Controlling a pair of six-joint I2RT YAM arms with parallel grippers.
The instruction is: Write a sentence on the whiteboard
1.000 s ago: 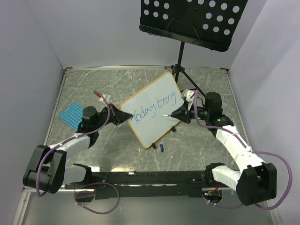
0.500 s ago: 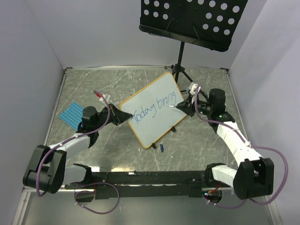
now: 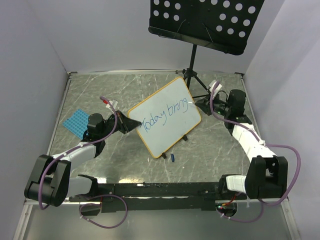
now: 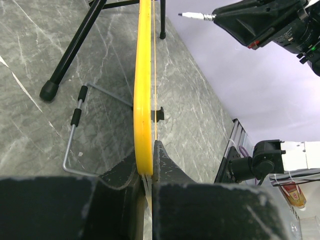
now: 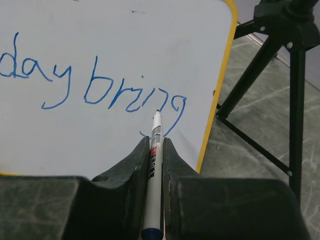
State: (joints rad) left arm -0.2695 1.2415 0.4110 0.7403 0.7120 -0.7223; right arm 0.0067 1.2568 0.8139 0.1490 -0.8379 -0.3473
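I am pinching the left edge of the whiteboard (image 3: 172,96) with the left gripper (image 3: 131,124), propping it tilted on the table (image 3: 125,85). With the right gripper (image 3: 198,103) I am gripping a marker (image 3: 190,104), its tip sitting at the end of the sentence (image 3: 164,116), which is reading "Today bring" in blue. A small blue object (image 3: 173,158) is lying just beside the board's near edge.

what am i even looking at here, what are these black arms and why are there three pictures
Two robot arms are bolted at the near edge of a grey table. One picture comes from a camera above; the other two come from a camera on each wrist. The left fingers pinch the edge of a yellow-framed whiteboard. The right fingers are shut on a blue marker, its tip close to the blue writing, which reads "Today bring". At the back stands a black music stand; a blue mat lies on the left.
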